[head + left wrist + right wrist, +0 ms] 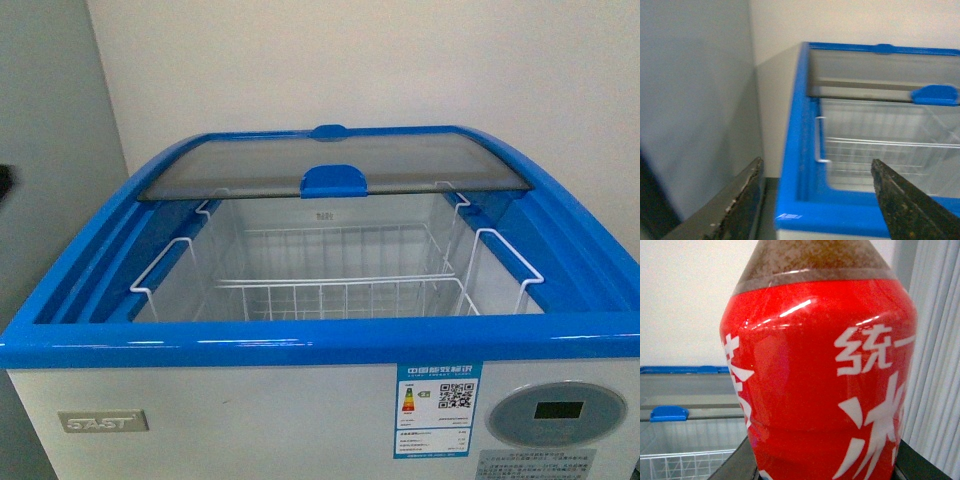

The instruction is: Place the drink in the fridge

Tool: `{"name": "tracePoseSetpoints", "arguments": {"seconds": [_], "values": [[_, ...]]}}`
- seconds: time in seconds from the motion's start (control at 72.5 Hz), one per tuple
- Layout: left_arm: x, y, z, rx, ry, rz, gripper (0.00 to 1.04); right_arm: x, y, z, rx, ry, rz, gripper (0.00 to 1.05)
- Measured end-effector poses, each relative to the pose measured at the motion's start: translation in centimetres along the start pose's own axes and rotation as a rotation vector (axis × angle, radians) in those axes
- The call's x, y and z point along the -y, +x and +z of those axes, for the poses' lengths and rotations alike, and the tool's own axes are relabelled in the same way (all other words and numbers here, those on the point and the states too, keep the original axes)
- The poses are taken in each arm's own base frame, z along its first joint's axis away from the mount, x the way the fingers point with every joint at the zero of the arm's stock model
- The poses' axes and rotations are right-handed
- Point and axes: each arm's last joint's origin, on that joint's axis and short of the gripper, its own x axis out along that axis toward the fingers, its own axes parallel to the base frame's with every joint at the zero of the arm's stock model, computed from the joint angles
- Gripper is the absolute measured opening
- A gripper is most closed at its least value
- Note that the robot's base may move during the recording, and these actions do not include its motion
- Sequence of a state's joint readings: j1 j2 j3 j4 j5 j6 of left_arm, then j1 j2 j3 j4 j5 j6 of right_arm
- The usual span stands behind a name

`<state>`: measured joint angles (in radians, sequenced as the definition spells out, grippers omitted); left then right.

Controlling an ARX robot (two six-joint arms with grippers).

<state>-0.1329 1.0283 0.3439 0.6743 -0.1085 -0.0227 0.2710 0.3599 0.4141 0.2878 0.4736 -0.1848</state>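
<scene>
The drink [820, 375], a bottle with a red label, white lettering and brown liquid, fills the right wrist view, upright. My right gripper [822, 467] is shut on its lower body; its cap is out of frame. The fridge [250, 345] is a white chest freezer with a blue rim. Its curved glass lid [330, 165] is slid back, so the white wire baskets [340, 290] lie exposed. In the left wrist view my left gripper [815, 200] stands open over the fridge's [795, 150] front left corner, holding nothing. Only a dark, blurred bit of an arm shows at the left edge of the front view.
A grey cabinet side [695, 100] stands close to the fridge's left. A white wall [400, 60] rises behind it. Pale vertical blinds [935, 355] hang to the right of the drink. A blue lid handle [333, 180] sits mid-lid.
</scene>
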Motion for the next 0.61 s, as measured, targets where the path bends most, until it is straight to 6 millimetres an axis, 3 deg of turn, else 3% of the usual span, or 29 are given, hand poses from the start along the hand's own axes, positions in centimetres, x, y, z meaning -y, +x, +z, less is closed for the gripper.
{"name": "tracePoseSetpoints", "arguments": {"seconds": [0.152, 0.317, 0.358, 0.496, 0.607], "values": [[-1.1, -4.1, -2.4, -0.023, 0.008, 0.016, 0.39, 0.0, 0.0, 0.0, 0.001, 0.0, 0.006, 0.37], [-2.2, -5.3, -2.7, 0.007, 0.009, 0.017, 0.14, 0.0, 0.0, 0.0, 0.001, 0.0, 0.004, 0.37], [-2.3, -5.7, -3.0, 0.008, 0.01, 0.024, 0.03, 0.0, 0.0, 0.0, -0.003, 0.002, 0.001, 0.37], [-2.3, -6.5, -3.5, 0.008, 0.013, 0.019, 0.03, 0.7, 1.4, 1.1, -0.383, 0.013, 0.214, 0.37], [-2.3, -7.0, -3.9, 0.004, 0.013, 0.022, 0.03, 1.8, 3.3, 0.0, -0.606, 0.038, 0.276, 0.37]]}}
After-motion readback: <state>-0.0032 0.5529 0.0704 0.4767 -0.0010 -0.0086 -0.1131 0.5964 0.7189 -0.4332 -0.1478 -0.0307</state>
